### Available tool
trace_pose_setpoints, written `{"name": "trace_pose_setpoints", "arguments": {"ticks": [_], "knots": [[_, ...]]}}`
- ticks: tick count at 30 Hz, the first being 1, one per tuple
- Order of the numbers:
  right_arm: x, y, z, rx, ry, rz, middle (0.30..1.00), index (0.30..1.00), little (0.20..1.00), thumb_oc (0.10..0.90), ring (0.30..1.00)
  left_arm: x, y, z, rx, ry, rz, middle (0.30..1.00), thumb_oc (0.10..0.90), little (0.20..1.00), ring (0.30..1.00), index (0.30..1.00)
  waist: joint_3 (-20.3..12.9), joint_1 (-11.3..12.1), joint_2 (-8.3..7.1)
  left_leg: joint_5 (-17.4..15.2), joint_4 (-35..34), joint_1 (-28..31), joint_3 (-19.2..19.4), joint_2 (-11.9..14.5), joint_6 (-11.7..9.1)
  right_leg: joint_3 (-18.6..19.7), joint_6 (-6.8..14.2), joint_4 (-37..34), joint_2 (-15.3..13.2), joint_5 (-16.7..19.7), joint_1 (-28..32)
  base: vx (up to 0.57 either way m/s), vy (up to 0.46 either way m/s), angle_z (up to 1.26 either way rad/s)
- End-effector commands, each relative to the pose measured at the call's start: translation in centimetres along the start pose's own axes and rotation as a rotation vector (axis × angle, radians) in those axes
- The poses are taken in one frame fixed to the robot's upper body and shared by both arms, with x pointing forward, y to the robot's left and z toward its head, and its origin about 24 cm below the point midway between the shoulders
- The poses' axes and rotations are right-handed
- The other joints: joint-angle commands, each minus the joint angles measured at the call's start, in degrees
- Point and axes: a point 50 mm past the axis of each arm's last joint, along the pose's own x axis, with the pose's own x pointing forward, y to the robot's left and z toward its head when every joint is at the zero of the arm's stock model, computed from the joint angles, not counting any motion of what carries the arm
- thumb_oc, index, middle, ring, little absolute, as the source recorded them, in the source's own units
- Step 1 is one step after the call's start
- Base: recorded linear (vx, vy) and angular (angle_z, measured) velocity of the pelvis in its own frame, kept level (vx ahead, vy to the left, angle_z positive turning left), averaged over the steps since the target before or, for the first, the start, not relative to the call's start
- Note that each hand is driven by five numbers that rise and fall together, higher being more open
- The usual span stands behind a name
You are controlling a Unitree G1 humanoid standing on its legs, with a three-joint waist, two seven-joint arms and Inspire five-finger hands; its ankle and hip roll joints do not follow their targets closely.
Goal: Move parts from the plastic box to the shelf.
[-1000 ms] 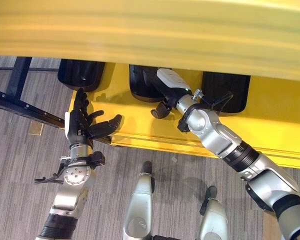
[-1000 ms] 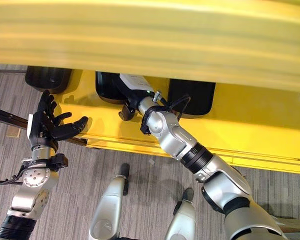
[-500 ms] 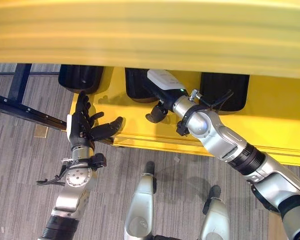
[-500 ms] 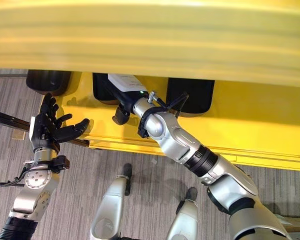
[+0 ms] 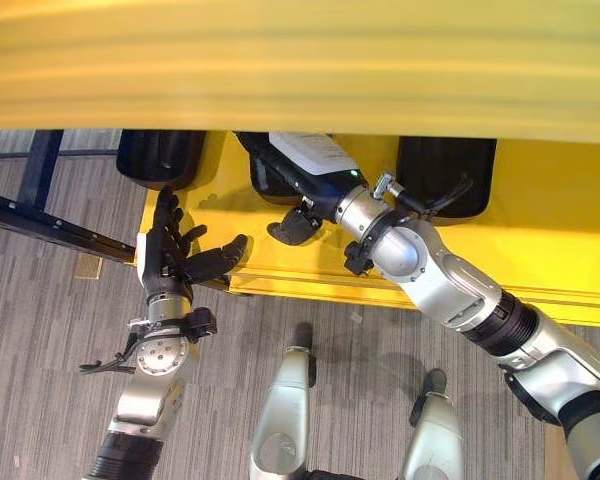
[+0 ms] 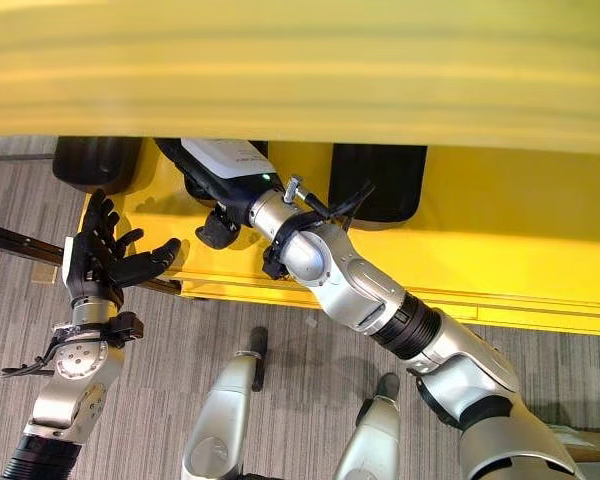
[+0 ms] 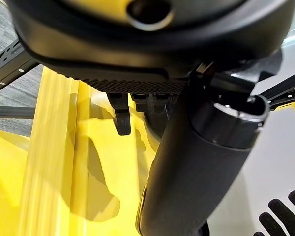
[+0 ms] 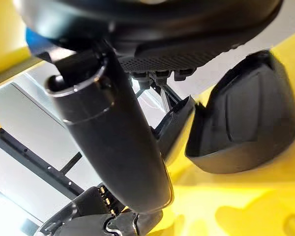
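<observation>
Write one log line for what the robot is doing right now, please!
left hand: open, by shelf edge | right hand: lifting away from middle black part, fingers hidden | yellow shelf: three black parts on it

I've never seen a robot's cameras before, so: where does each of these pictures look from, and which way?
Left and right eye views: from the head, looking down at the yellow shelf with black moulded plastic parts; both arms show.
Left wrist view: along the left hand, open, facing the shelf edge.
Right wrist view: along the right hand, facing a black part.
All share the yellow shelf.
</observation>
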Motion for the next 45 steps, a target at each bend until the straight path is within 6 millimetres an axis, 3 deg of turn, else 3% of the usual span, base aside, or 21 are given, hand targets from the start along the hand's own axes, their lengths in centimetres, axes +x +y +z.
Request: {"name": "trace_pose_setpoints", "arguments": {"ticks": [1, 11, 17, 21, 22, 23, 27, 29, 35, 39, 40, 41, 45], "knots": [[-0.5, -6.0, 5.9, 0.004, -0.308, -0.297, 1.0, 1.0, 1.0, 0.9, 1.0, -1.2, -2.3, -1.1, -0.057, 0.062, -0.102, 1.0, 0.9, 1.0, 1.0, 1.0, -0.34, -1.22, -0.41, -8.11, 2.13, 4.43, 0.59, -6.14, 5.07, -4.44, -7.1, 3.68, 5.1, -2.31, -1.14, 0.0, 0.0, 0.0], [-2.0, -6.8, 7.1, 0.156, -0.422, -0.438, 1.0, 1.0, 1.0, 0.9, 1.0, -1.5, -2.2, -1.3, -0.08, 0.063, -0.069, 1.0, 0.9, 1.0, 1.0, 1.0, -0.34, -2.23, -0.23, -7.27, 0.34, 6.36, 1.06, -5.69, 4.58, -4.17, -7.18, 2.85, 5.07, -2.11, 0.15, 0.0, 0.003, -0.01], [-3.6, -7.3, 5.0, 0.271, -0.368, -0.635, 1.0, 1.0, 1.0, 0.9, 1.0, -1.8, -1.6, -1.6, -0.093, 0.075, -0.044, 1.0, 0.9, 1.0, 1.0, 1.0, -2.28, -3.4, -0.99, -5.99, -3.78, 10.4, 2.31, -3.91, 3.8, -5.11, -6.88, -1.06, 5.02, -1.29, 4.15, 0.05, -0.023, -0.03], [-5.9, -6.3, 1.3, 0.387, -0.228, -0.781, 1.0, 1.0, 1.0, 0.9, 1.0, -2.6, -1.3, -2.9, -0.11, 0.125, -0.019, 1.0, 0.9, 1.0, 1.0, 1.0, -5.85, -5.11, -2.3, -3.86, -9.99, 14.92, 4.06, -1.61, 3.07, -5.83, -6.25, -6.91, 5.59, 0.27, 8.39, 0.12, -0.045, 0.03], [-6.0, -6.2, 1.3, 0.388, -0.226, -0.781, 1.0, 1.0, 1.0, 0.9, 1.0, -2.7, -1.3, -3.0, -0.11, 0.127, -0.02, 1.0, 0.9, 1.0, 1.0, 1.0, -5.93, -5.07, -2.27, -3.72, -10.31, 15.16, 4.07, -1.6, 3.05, -5.89, -6.26, -7.22, 5.64, 0.4, 8.64, 0.22, -0.089, -0.11], [-8.8, -5.3, -1.2, 0.44, -0.165, -0.888, 1.0, 1.0, 1.0, 0.9, 1.0, -3.5, -1.4, -4.2, -0.141, 0.174, -0.021, 1.0, 0.9, 1.0, 1.0, 1.0, -8.77, -6.75, -3.16, -1.77, -14.86, 18.11, 5.49, 0.2, 2.44, -6.33, -5.73, -10.98, 6.27, 1.73, 11.12, 0.15, -0.065, -0.05], [-11.4, -4.1, -2.7, 0.479, -0.115, -0.943, 1.0, 1.0, 1.0, 0.9, 1.0, -4.5, -1.6, -6.0, -0.195, 0.255, -0.016, 1.0, 0.9, 1.0, 1.0, 1.0, -11.86, -8.46, -3.71, 0.5, -19.2, 20.66, 6.62, 1.72, 1.68, -6.22, -5.23, -14.56, 6.72, 3.34, 13.14, 0.11, -0.029, 0.05], [-13.6, -3.2, -3.9, 0.471, -0.052, -0.978, 1.0, 1.0, 1.0, 0.9, 1.0, -5.9, -1.7, -8.1, -0.251, 0.357, 0.01, 1.0, 0.9, 1.0, 1.0, 1.0, -14.8, -9.99, -4.16, 2.29, -22.76, 23.08, 7.72, 3.31, 0.89, -6.09, -4.56, -17.47, 6.65, 4.82, 14.85, 0.14, 0.01, -0.18], [-16.5, -2.2, -6.4, 0.453, 0.113, -1.038, 1.0, 1.0, 1.0, 0.9, 1.0, -8.3, -1.3, -11.5, -0.333, 0.473, 0.06, 1.0, 0.9, 1.0, 1.0, 1.0, -18.34, -12.01, -4.45, 4.48, -28.31, 27.72, 9.74, 5.19, -0.29, -5.96, -3.58, -21.93, 6.27, 6.66, 18.16, 0.08, 0.029, -0.13], [-19.5, -0.9, -9.9, 0.425, 0.364, -1.074, 1.0, 1.0, 1.0, 0.9, 1.0, -10.3, 0.3, -14.0, -0.426, 0.556, 0.164, 1.0, 0.9, 1.0, 1.0, 1.0, -20.43, -13.32, -4.75, 5.94, -31.67, 30.72, 11.2, 6.59, -1.37, -6.68, -2.69, -25.04, 5.62, 8.09, 20.72, 0.07, 0.039, -0.1], [-21.3, -0.1, -11.4, 0.482, 0.481, -1.11, 1.0, 1.0, 1.0, 0.9, 1.0, -11.2, 1.4, -14.9, -0.421, 0.573, 0.211, 1.0, 0.9, 1.0, 1.0, 1.0, -21.11, -13.85, -4.93, 6.23, -32.53, 31.66, 11.85, 7.06, -1.69, -7.03, -2.34, -26.03, 5.39, 8.75, 21.47, 0.1, 0.04, -0.12], [-24.4, 1.2, -13.5, 0.504, 0.656, -1.157, 1.0, 1.0, 1.0, 0.9, 1.0, -12.3, 3.4, -16.1, -0.448, 0.592, 0.292, 1.0, 0.9, 1.0, 1.0, 1.0, -21.95, -14.63, -5.25, 6.22, -32.94, 32.51, 12.27, 7.45, -1.97, -7.24, -2.13, -26.65, 5.38, 9.06, 22.32, 0.1, 0.049, -0.15], [-28.3, 3.3, -15.3, 0.552, 0.871, -1.143, 1.0, 1.0, 1.0, 0.9, 1.0, -13.1, 5.7, -16.3, -0.481, 0.544, 0.354, 1.0, 0.9, 1.0, 1.0, 1.0, -22.87, -15.03, -5.89, 5.59, -32.94, 33.58, 12.78, 6.95, -2.07, -8.12, -1.77, -28.23, 5.32, 9.75, 23.76, 0.03, 0.069, -0.1]]}}
